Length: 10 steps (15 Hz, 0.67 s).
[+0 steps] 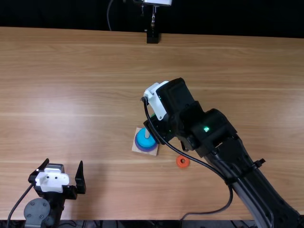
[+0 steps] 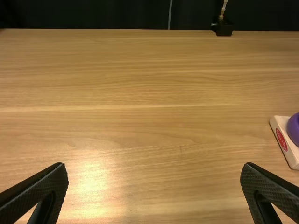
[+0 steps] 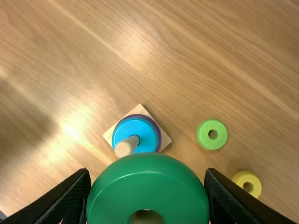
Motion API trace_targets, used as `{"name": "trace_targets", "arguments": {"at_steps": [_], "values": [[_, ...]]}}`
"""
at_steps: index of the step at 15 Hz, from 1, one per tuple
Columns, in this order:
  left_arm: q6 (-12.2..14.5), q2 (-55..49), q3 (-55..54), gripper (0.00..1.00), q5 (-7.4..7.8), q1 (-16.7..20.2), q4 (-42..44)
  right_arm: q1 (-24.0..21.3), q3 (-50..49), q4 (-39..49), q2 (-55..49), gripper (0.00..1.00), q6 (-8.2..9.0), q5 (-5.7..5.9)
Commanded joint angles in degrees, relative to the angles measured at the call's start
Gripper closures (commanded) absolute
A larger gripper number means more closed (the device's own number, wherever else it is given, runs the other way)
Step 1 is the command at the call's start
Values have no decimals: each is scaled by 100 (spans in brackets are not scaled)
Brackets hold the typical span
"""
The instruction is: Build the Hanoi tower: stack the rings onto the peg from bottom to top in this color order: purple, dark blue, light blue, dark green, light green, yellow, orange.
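On a clock laid over the top view, with the stand [image 1: 136, 148] at its centre, the peg [image 1: 147, 135] rises through a light blue ring [image 1: 142, 139]. A wider purple ring [image 2: 294, 128] shows below that one, nearest the wood. Whether a dark blue ring lies between them is hard to tell.

The right gripper [image 1: 159, 128] is just beside the stand at about one o'clock, its arm [image 1: 213, 128] running in from between four and five. In the right wrist view its two fingers pinch the dark green ring [image 3: 149, 177], one on either side, holding it up off the table [image 1: 85, 95]. The ring is apart from the peg, not threaded on it.

The orange ring [image 1: 178, 164] lies flat on the wood near the stand, at four o'clock. The right wrist view also has a light green ring [image 3: 204, 135] and a yellow ring [image 3: 241, 177] on the wood, near each other but not touching, both apart from the stand.

The left gripper [image 1: 65, 164] is well apart from the stand, at eight o'clock, its fingers spread wide with nothing between them.

A black mount [image 1: 152, 38] stands at the table's far edge, at twelve o'clock. A black cable [image 1: 228, 197] loops beside the right arm, reaching the near edge at five o'clock.
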<state>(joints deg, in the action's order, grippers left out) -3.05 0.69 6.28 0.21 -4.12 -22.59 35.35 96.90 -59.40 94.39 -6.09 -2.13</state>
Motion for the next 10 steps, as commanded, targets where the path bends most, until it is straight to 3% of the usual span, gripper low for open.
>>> {"name": "trace_targets", "arguments": {"at_steps": [1, 10], "values": [[41, -69, -628, 0, -31, 25, -431, 103, 224, -4, 159, 100, -14, -29], [41, -69, -628, 0, -31, 25, -431, 349, 312, 80, 598, 100, 8, -19]]}}
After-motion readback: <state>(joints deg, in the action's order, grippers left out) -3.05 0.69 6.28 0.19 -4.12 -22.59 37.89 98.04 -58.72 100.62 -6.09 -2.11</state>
